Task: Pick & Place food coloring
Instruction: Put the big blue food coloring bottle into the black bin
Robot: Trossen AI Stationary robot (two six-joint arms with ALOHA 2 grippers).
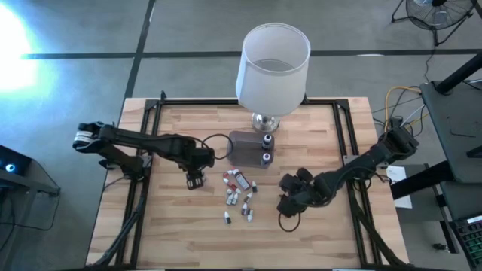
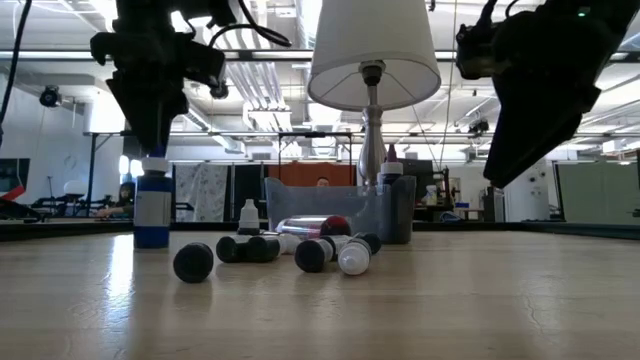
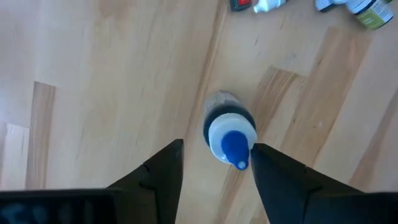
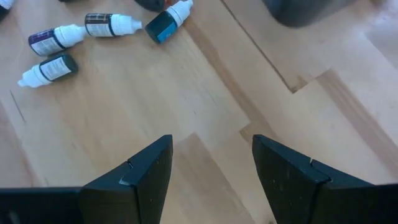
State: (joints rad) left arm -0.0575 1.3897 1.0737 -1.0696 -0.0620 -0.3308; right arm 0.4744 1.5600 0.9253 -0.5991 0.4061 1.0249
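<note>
A blue-bodied food coloring bottle (image 2: pixel 152 215) stands upright on its base on the wood, left of the others. My left gripper (image 3: pixel 216 146) hangs open right above it, pointing down, with a finger on either side of the white cap and blue tip (image 3: pixel 231 142). I see no touch. Several more small bottles (image 1: pixel 239 197) lie on their sides at the table's middle. My right gripper (image 1: pixel 286 205) is open and hovers to their right with nothing between its fingers. In the right wrist view, those bottles (image 4: pixel 62 43) lie beyond it.
A clear plastic tub (image 1: pixel 245 147) sits behind the loose bottles with two white-capped bottles (image 1: pixel 266 148) standing at its right end. The white-shaded lamp (image 1: pixel 273 60) stands at the far edge behind it. Bare wood lies near and to both sides.
</note>
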